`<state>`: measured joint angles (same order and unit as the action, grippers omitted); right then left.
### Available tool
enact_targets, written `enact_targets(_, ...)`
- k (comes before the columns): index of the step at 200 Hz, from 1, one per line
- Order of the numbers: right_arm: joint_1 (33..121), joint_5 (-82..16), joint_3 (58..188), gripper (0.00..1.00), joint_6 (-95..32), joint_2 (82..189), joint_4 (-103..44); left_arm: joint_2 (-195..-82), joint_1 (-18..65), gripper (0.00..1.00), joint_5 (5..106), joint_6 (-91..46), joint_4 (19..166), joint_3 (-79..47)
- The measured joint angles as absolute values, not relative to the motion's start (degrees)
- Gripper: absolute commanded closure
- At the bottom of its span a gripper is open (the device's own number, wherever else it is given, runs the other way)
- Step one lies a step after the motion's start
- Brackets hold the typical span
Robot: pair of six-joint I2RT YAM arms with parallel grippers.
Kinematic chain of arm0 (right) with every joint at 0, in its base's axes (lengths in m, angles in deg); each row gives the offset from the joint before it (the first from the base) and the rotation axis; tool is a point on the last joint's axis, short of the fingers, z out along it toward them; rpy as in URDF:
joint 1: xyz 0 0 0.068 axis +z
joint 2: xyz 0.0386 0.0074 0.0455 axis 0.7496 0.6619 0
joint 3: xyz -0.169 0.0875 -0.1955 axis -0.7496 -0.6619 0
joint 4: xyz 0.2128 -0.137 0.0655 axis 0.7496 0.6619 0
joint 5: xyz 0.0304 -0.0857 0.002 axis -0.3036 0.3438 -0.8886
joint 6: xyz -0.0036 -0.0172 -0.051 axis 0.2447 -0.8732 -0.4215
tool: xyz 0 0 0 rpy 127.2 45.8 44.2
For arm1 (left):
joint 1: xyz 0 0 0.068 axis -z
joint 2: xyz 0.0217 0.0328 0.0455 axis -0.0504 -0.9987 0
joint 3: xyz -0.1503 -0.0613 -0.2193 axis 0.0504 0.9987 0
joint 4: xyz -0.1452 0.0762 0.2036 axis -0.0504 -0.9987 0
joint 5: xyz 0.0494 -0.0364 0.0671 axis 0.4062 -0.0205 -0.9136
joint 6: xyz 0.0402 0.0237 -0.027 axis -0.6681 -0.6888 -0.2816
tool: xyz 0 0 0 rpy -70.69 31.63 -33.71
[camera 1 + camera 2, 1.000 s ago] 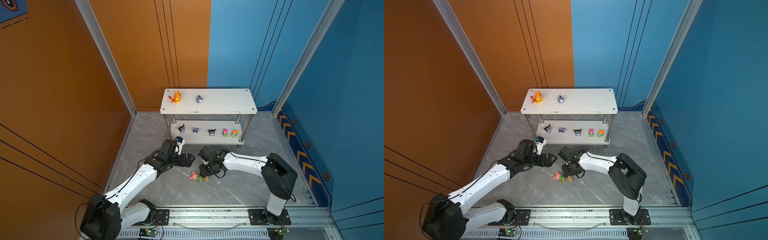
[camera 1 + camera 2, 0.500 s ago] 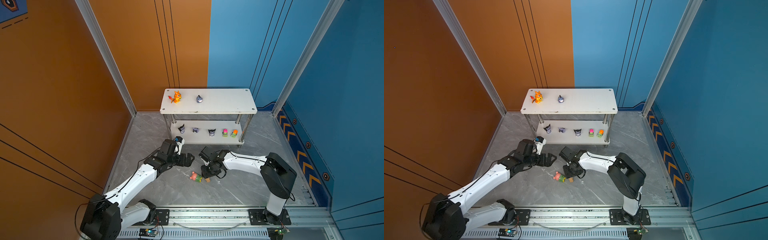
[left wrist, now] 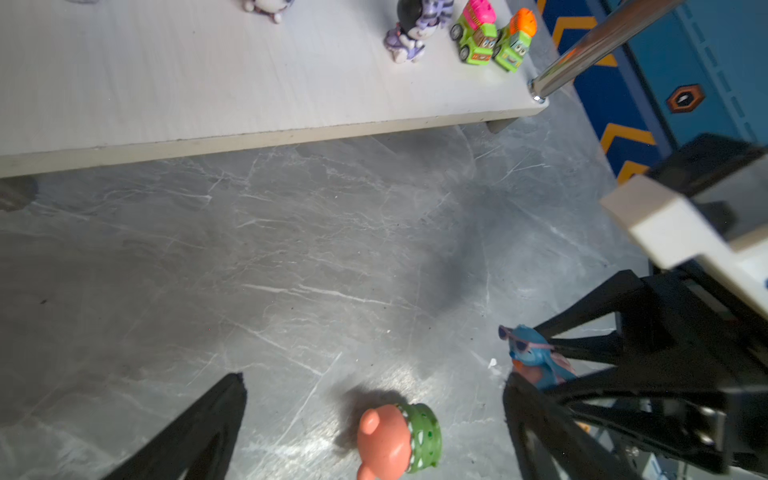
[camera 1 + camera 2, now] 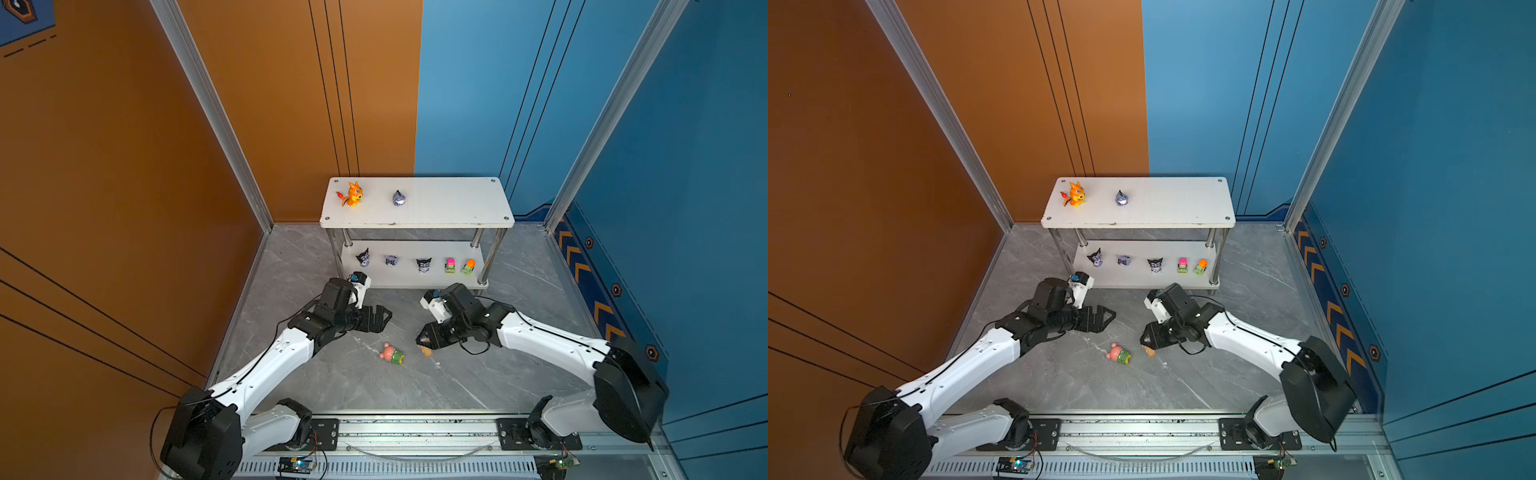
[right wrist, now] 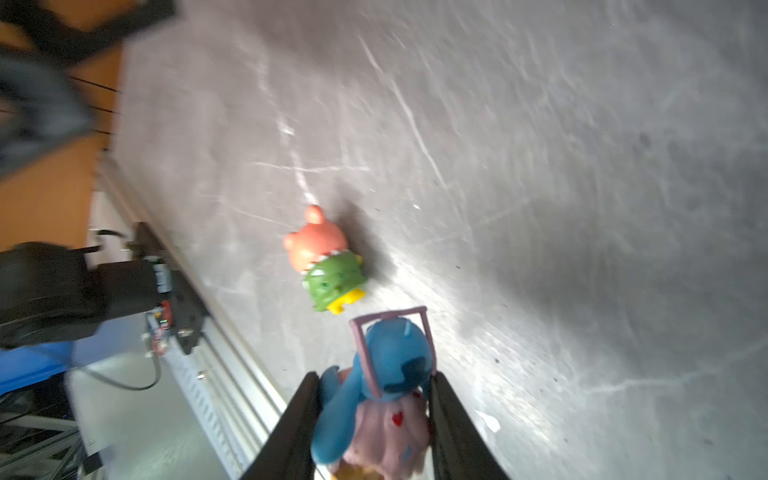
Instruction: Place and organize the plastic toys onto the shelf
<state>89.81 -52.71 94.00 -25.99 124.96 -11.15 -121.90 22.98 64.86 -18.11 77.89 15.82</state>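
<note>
From my station I see a booth closed in on three sides. Matte orange wall panels point(image 4: 124, 166) fill the left side and run round to the back. There they meet smooth blue wall panels point(image 4: 457, 83) in a straight vertical seam, and thin black lines cross both colours. Slanting silver aluminium posts point(image 4: 212, 116) mark the corners. The grey marble-patterned floor point(image 4: 415, 386) shows pale veins, and in my left wrist view a soft bright glare point(image 3: 399, 372) lies on it. Along the foot of the right-hand wall runs a dark blue skirting strip with orange chevrons point(image 4: 582, 270), studded with small dark hexagonal fittings point(image 4: 616, 289) rimmed in orange.
</note>
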Motion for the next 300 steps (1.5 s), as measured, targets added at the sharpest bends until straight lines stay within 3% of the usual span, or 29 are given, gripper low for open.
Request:
enact_targets(32, 83.3, -66.4, 85.3, 0.65, -26.9, 115.2, -23.6, -122.2, 23.8, 0.00, 72.2, -15.4, 86.8, 17.9)
enact_targets(65, 77.5, -77.6, 82.0, 0.67, -24.3, 112.6, -35.0, -122.4, 25.3, 0.00, 78.7, -13.1, 95.8, 19.4)
enact_targets(125, 76.7, -86.1, 82.0, 0.67, -22.4, 114.0, -41.6, -125.0, 30.6, 0.00, 85.1, -10.7, 107.0, 19.5)
enact_targets(216, 77.3, -85.6, 84.6, 0.69, -25.2, 115.4, -37.4, -125.2, 31.7, 0.04, 87.8, -11.4, 115.0, 20.8)
enact_targets(249, 77.7, -77.7, 87.1, 0.71, -29.7, 118.2, -28.2, -124.0, 30.6, 0.04, 86.3, -11.3, 115.9, 23.5)
enact_targets(300, 79.9, -62.5, 86.8, 0.71, -29.9, 131.0, -18.7, -121.2, 28.2, 0.04, 83.5, -11.8, 114.0, 25.0)
